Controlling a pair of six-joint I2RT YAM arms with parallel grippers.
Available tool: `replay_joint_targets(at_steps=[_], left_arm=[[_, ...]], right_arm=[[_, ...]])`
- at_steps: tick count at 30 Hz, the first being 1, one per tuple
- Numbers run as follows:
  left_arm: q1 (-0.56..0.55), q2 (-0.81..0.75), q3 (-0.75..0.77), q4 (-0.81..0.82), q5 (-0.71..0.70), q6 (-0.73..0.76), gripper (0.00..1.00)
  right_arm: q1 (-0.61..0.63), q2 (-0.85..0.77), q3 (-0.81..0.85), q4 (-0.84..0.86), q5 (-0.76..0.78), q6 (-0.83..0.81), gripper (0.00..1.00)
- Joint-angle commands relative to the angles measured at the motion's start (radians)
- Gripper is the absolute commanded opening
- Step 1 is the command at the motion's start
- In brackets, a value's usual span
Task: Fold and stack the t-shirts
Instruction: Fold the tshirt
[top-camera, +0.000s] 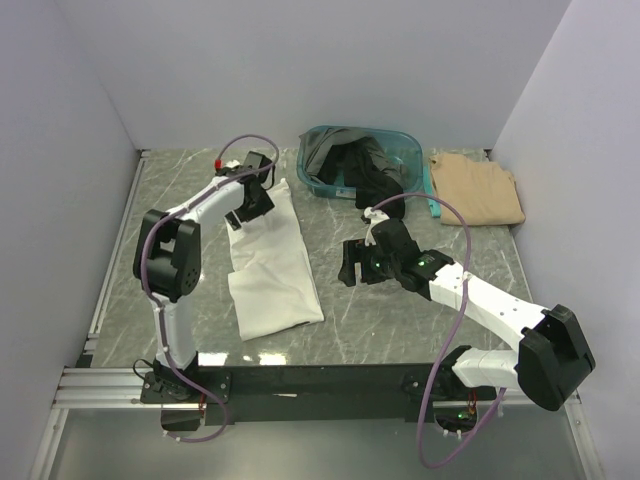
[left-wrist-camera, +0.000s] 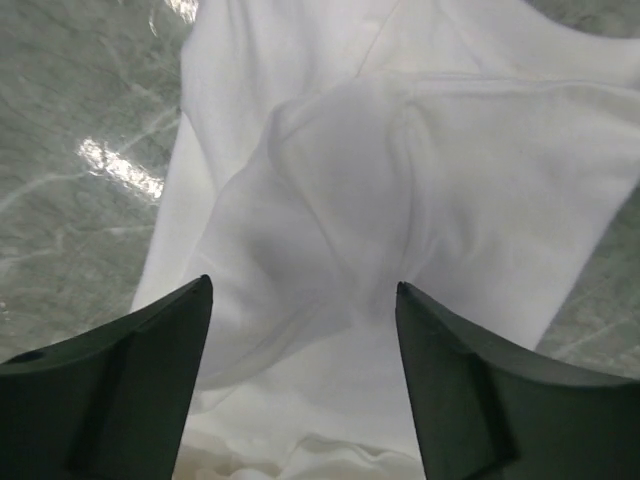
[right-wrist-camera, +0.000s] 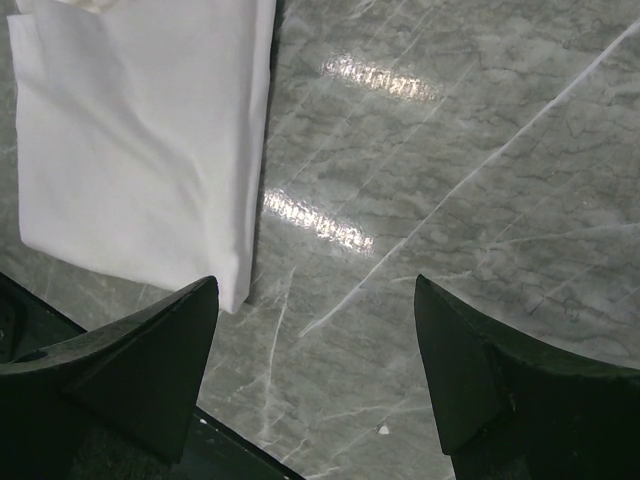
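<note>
Your left fingers (top-camera: 247, 207) stand wide apart and hold nothing. They hang right over the far end of the white t-shirt (top-camera: 272, 265), and the cloth under them sits in a bunched fold with a sleeve lying across. My read: that end got laid over on purpose, so this is the narrowing fold, and it wants smoothing before you fold it shorter.

Your right fingers (top-camera: 352, 266) are also fully spread and empty, over bare bench (top-camera: 400, 330) just beside the shirt's near right corner, not touching it. Looks like a wait spot, clear of the cloth.

The white shirt lies as a long strip left of centre, running from near the far edge toward the near edge. The tan t-shirt (top-camera: 478, 187) sits folded at the far right corner. The dark t-shirts (top-camera: 362, 168) are heaped in the teal basket (top-camera: 322, 136) at the far edge, not folded yet.

The left arm reaches far, elbow up, wrist pitched down. The right arm stretches low and inward toward centre.
</note>
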Motion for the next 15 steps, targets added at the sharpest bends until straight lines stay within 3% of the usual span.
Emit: replay_joint_targets(at_steps=[1,5,9,15], left_arm=[[-0.001,-0.113,0.019,-0.008,-0.048,0.034,0.81],[-0.003,-0.149,-0.046,0.039,0.011,0.040,0.89],[-0.001,-0.163,-0.135,0.131,0.118,0.058,0.92],[-0.003,-0.156,-0.238,0.210,0.166,0.054,0.93]], right_arm=[[-0.010,-0.029,0.004,0.017,-0.009,-0.010,0.85],[-0.008,-0.018,0.007,0.017,-0.013,-0.010,0.85],[-0.008,-0.007,0.010,0.017,-0.013,-0.010,0.85],[-0.010,0.001,0.012,0.015,-0.012,-0.011,0.85]])
